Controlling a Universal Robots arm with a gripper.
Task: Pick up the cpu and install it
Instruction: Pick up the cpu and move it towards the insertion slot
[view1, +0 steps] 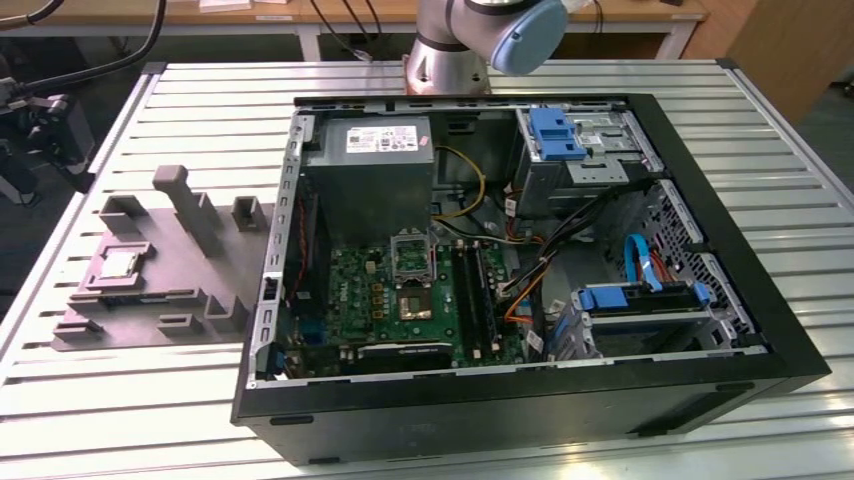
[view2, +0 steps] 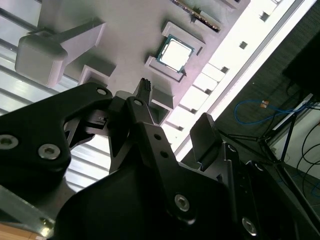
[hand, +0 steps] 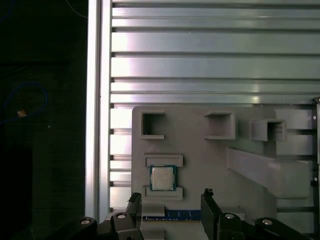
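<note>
The cpu (hand: 162, 178) lies in a recess of the grey tray (hand: 210, 165) beside the computer case (view1: 467, 415). The gripper (hand: 170, 196) hovers near it, fingers (hand: 209, 207) apart, empty. Pickup stage, I'd say: the grasp needs square alignment over its edges.

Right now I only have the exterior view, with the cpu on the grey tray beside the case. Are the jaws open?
Observer: Yes, both wrist views show the jaws open, nothing between them.
Operator: Touching the cpu?
Observer: No, in the first wrist view the cpu lies in its recess in the grey tray, apart from both jaws.
Operator: Anything close by?
Observer: A blue-edged strip lies in the tray's next slot, on the jaws' side.
</note>
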